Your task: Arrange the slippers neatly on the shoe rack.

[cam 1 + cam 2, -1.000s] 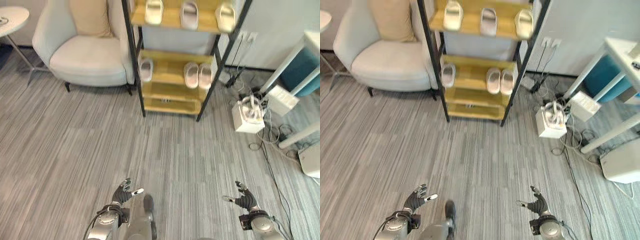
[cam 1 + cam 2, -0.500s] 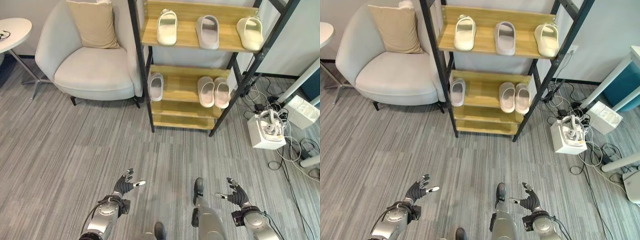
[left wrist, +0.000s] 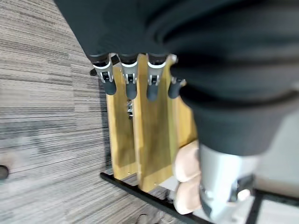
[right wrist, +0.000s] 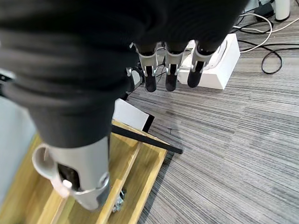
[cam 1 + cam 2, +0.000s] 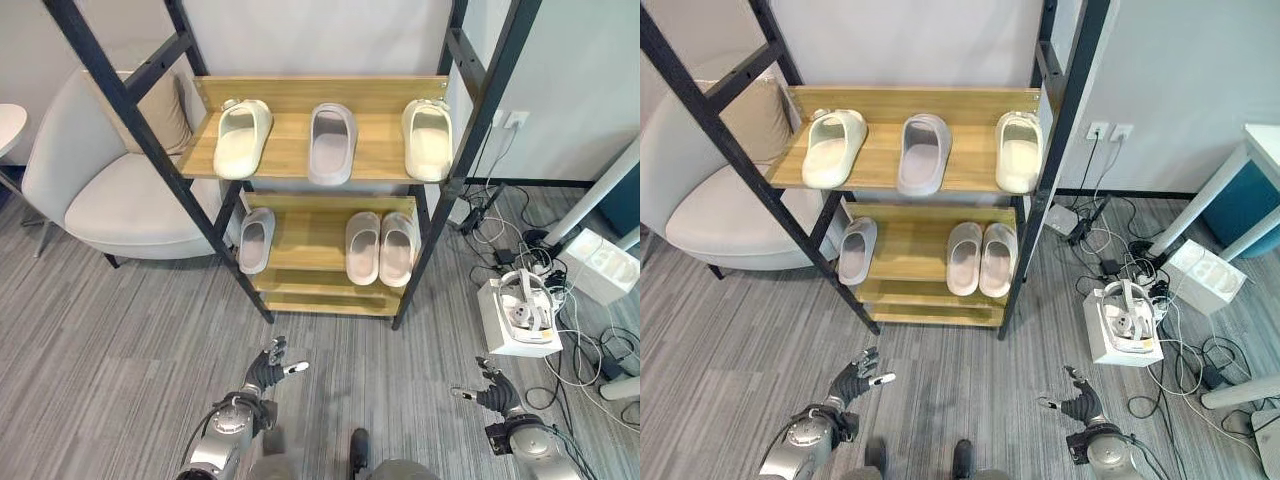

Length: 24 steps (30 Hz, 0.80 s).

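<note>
The shoe rack (image 5: 330,190) now looms much closer than a second ago, so the camera has moved in; six slippers (image 5: 332,142) sit across two shelves; left hand (image 5: 268,372) and right hand (image 5: 494,395) hang low, fingers relaxed apart, holding nothing.

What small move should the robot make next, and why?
Probably reach the left hand up toward the lone slipper at the middle shelf's left end. It still stands a little way ahead, and both hands, the right hand too, are open, empty and low before the rack.
</note>
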Motion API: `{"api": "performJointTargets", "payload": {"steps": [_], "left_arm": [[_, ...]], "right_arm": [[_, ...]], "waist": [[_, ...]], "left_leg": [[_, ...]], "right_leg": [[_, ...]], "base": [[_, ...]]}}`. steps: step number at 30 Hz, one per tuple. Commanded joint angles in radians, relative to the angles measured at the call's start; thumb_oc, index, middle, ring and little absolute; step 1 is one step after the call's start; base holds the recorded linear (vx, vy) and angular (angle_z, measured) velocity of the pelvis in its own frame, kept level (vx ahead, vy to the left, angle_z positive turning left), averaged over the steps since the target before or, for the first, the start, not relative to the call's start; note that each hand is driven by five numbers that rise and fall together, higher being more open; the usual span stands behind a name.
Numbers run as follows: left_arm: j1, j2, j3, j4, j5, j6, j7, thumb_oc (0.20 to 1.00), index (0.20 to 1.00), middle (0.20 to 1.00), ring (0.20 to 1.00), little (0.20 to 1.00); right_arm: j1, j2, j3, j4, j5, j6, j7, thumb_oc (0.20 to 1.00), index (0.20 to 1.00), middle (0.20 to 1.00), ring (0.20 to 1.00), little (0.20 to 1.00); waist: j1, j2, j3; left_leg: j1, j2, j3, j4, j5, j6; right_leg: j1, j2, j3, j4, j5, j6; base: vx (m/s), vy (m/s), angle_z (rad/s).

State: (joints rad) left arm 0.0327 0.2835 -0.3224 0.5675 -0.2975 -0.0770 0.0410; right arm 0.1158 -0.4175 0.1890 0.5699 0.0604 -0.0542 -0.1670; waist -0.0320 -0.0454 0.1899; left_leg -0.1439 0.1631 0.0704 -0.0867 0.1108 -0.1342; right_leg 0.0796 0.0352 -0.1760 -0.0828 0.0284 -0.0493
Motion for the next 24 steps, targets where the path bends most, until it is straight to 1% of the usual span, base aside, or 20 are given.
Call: {"api": "performJointTargets", "payload": {"steps": [1,2,4,5,6,8,10,11,12,13,14,15,17,18,19,20,21,22,23,24], "left_arm": [[-0.032,0.017,0.007,-0.032,0.005,-0.034,0.018,1.0,1.0,1.0,1.0,1.0],[-0.016,0.018,0.021,-0.039,0.002,-0.033,0.017,1.0,1.0,1.0,1.0,1.0],[-0.001,0.018,0.025,-0.037,0.005,-0.032,0.016,1.0,1.0,1.0,1.0,1.0],[0.003,0.022,0.024,-0.036,0.009,-0.032,0.014,1.0,1.0,1.0,1.0,1.0],[0.018,0.036,0.033,-0.032,0.017,-0.029,0.007,1.0,1.0,1.0,1.0,1.0],[0.018,0.038,0.035,-0.034,0.012,-0.028,0.008,1.0,1.0,1.0,1.0,1.0],[0.011,0.044,0.036,-0.033,0.007,-0.027,0.011,1.0,1.0,1.0,1.0,1.0],[0.007,0.051,0.039,-0.042,0.001,-0.029,0.012,1.0,1.0,1.0,1.0,1.0],[0.006,0.051,0.039,-0.042,0.001,-0.029,0.012,1.0,1.0,1.0,1.0,1.0],[0.0,0.057,0.038,-0.044,-0.002,-0.031,0.013,1.0,1.0,1.0,1.0,1.0],[-0.004,0.059,0.04,-0.041,-0.002,-0.03,0.014,1.0,1.0,1.0,1.0,1.0],[-0.004,0.059,0.04,-0.041,-0.002,-0.031,0.014,1.0,1.0,1.0,1.0,1.0],[-0.006,0.061,0.049,-0.04,-0.003,-0.033,0.017,1.0,1.0,1.0,1.0,1.0],[-0.013,0.066,0.055,-0.041,-0.011,-0.037,0.015,1.0,1.0,1.0,1.0,1.0],[-0.014,0.066,0.055,-0.041,-0.011,-0.037,0.015,1.0,1.0,1.0,1.0,1.0],[-0.016,0.067,0.056,-0.042,-0.015,-0.039,0.015,1.0,1.0,1.0,1.0,1.0],[-0.029,0.062,0.052,-0.035,-0.026,-0.043,0.024,1.0,1.0,1.0,1.0,1.0],[-0.029,0.062,0.052,-0.034,-0.026,-0.043,0.024,1.0,1.0,1.0,1.0,1.0],[-0.031,0.061,0.045,-0.035,-0.035,-0.048,0.025,1.0,1.0,1.0,1.0,1.0],[-0.026,0.059,0.043,-0.032,-0.031,-0.049,0.02,1.0,1.0,1.0,1.0,1.0]], "right_arm": [[0.0,-0.043,-0.032,-0.045,0.019,-0.024,-0.024,1.0,1.0,1.0,1.0,1.0],[-0.002,-0.038,-0.026,-0.046,0.013,-0.02,-0.017,1.0,1.0,1.0,1.0,1.0],[-0.002,-0.03,-0.02,-0.049,0.0,-0.017,-0.012,1.0,1.0,1.0,1.0,1.0],[-0.006,-0.025,-0.016,-0.043,-0.002,-0.015,-0.009,1.0,1.0,1.0,1.0,1.0],[-0.007,0.011,-0.006,-0.046,0.0,-0.01,0.009,1.0,1.0,1.0,1.0,1.0],[-0.012,0.018,0.001,-0.037,-0.004,-0.007,0.01,1.0,1.0,1.0,1.0,1.0],[-0.019,0.03,0.006,-0.031,-0.01,-0.003,0.013,1.0,1.0,1.0,1.0,1.0],[-0.021,0.038,0.009,-0.034,-0.009,-0.002,0.015,1.0,1.0,1.0,1.0,1.0],[-0.021,0.038,0.008,-0.034,-0.009,-0.002,0.015,1.0,1.0,1.0,1.0,1.0],[-0.024,0.046,0.012,-0.035,-0.007,-0.001,0.016,1.0,1.0,1.0,1.0,1.0],[-0.022,0.055,0.014,-0.034,-0.004,-0.002,0.017,1.0,1.0,1.0,1.0,1.0],[-0.022,0.055,0.014,-0.033,-0.004,-0.002,0.017,1.0,1.0,1.0,1.0,1.0],[-0.016,0.065,0.014,-0.035,-0.002,-0.003,0.019,1.0,1.0,1.0,1.0,1.0],[-0.019,0.066,0.009,-0.038,0.004,-0.007,0.02,1.0,1.0,1.0,1.0,1.0],[-0.02,0.066,0.009,-0.037,0.004,-0.007,0.02,1.0,1.0,1.0,1.0,1.0],[-0.022,0.067,0.009,-0.04,0.005,-0.007,0.019,1.0,1.0,1.0,1.0,1.0],[-0.032,0.068,0.015,-0.038,0.002,-0.004,0.014,1.0,1.0,1.0,1.0,1.0],[-0.033,0.068,0.015,-0.037,0.002,-0.004,0.014,1.0,1.0,1.0,1.0,1.0],[-0.029,0.061,0.013,-0.054,-0.003,-0.003,0.01,1.0,1.0,1.0,1.0,1.0],[-0.021,0.059,0.011,-0.057,-0.005,-0.003,0.013,1.0,1.0,1.0,1.0,1.0]], "waist": [[0.033,0.022,0.034],[0.039,0.033,0.029],[0.04,0.038,0.014],[0.042,0.034,0.007],[0.053,0.007,-0.016],[0.058,-0.001,-0.019],[0.06,-0.007,-0.02],[0.057,-0.005,-0.013],[0.06,-0.006,-0.013],[0.054,-0.002,-0.004],[0.05,0.001,0.001],[0.051,0.0,0.001],[0.047,0.003,0.0],[0.048,0.009,-0.006],[0.046,0.01,-0.004],[0.044,0.01,-0.005],[0.038,0.011,-0.001],[0.038,0.012,0.001],[0.034,0.005,0.004],[0.033,0.0,-0.002]], "left_leg": [[0.035,0.008,0.064,0.014,-0.006,0.007],[0.036,0.008,0.073,0.006,0.0,0.008],[0.057,0.006,0.084,0.004,0.012,0.01],[0.063,0.001,0.089,0.007,0.008,0.014],[0.094,-0.029,0.12,0.02,-0.028,0.043],[0.102,-0.04,0.129,0.024,-0.045,0.055],[0.115,-0.057,0.14,0.029,-0.07,0.074],[0.133,-0.066,0.148,0.03,-0.087,0.09],[0.132,-0.066,0.15,0.03,-0.087,0.09],[0.141,-0.072,0.152,0.031,-0.099,0.101],[0.151,-0.077,0.147,0.029,-0.106,0.106],[0.151,-0.077,0.148,0.029,-0.106,0.106],[0.169,-0.085,0.141,0.024,-0.119,0.105],[0.177,-0.079,0.137,0.021,-0.126,0.098],[0.179,-0.079,0.135,0.021,-0.127,0.097],[0.183,-0.076,0.131,0.019,-0.13,0.092],[0.197,-0.062,0.127,0.018,-0.133,0.078],[0.199,-0.061,0.126,0.018,-0.134,0.077],[0.213,-0.05,0.121,0.028,-0.14,0.063],[0.221,-0.047,0.123,0.029,-0.141,0.059]], "right_leg": [[0.036,-0.134,-0.005,0.07,-0.157,0.144],[0.054,-0.127,0.006,0.07,-0.169,0.148],[0.072,-0.134,0.017,0.066,-0.173,0.157],[0.075,-0.144,0.025,0.064,-0.173,0.162],[0.066,-0.186,0.055,0.089,-0.163,0.188],[0.054,-0.199,0.063,0.108,-0.158,0.199],[0.021,-0.214,0.074,0.169,-0.148,0.219],[-0.021,-0.221,0.084,0.251,-0.128,0.239],[-0.025,-0.222,0.087,0.256,-0.13,0.239],[-0.064,-0.227,0.097,0.337,-0.101,0.255],[-0.091,-0.227,0.111,0.371,-0.086,0.259],[-0.094,-0.227,0.113,0.375,-0.087,0.26],[-0.096,-0.241,0.114,0.333,-0.074,0.259],[-0.097,-0.266,0.097,0.259,-0.072,0.251],[-0.091,-0.266,0.094,0.256,-0.071,0.251],[-0.097,-0.276,0.093,0.213,-0.062,0.249],[-0.133,-0.301,0.103,0.15,-0.03,0.25],[-0.13,-0.3,0.102,0.148,-0.03,0.25],[-0.132,-0.316,0.098,0.111,-0.01,0.259],[-0.122,-0.313,0.095,0.097,-0.006,0.262]], "base": [[0.3,0.197,0.16],[0.13,0.116,0.04],[0.23,0.226,-0.22],[0.41,0.457,-0.36],[0.28,0.327,-0.23],[0.16,0.228,-0.39],[0.09,0.196,-0.31],[0.07,0.156,-0.02],[0.07,0.169,-0.03],[0.04,0.095,0.02],[0.04,0.094,0.01],[0.09,0.012,0.03],[0.11,-0.05,0.12],[0.08,-0.082,0.17],[0.11,-0.134,0.07],[0.1,-0.193,0.1],[0.1,-0.193,0.08],[0.13,-0.327,0.03],[0.1,-0.251,0.01],[0.1,-0.25,0.14]]}}
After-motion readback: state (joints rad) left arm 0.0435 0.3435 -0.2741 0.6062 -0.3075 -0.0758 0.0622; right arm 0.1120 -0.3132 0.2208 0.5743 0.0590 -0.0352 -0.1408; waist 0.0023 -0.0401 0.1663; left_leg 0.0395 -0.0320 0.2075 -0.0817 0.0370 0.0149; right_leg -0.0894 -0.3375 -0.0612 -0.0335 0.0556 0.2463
